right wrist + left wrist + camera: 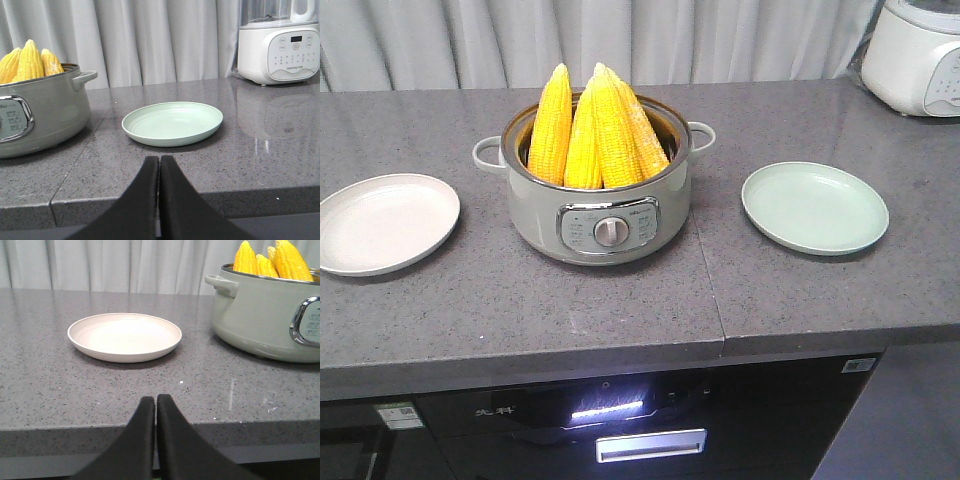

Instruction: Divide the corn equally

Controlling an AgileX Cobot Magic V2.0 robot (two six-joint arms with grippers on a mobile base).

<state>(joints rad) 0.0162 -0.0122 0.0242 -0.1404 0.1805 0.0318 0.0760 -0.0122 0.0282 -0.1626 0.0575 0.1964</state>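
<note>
Beyond your left gripper (155,399), whose black fingers are pressed together on nothing, the electric cooking pot (260,320) sits ahead and to the right. It is cut off by the frame edge, so you see only one handle and part of its control panel. Your right gripper (160,160) is likewise closed and empty, and from it the same pot lies ahead to the left, again cropped.

The corn (595,130) stands upright in that pot, tips above the rim. The lower ends are hidden by the pot wall. The cobs overlap, so you can count about four but not be sure.

Straight ahead of the left gripper, past the edge of the grey countertop (50,380), a white plate (125,337) lies bare. Straight ahead of the right gripper a pale green plate (172,122) lies bare too. Further ahead and to the right stands a white blender-style appliance (277,50), its top cut off.
</note>
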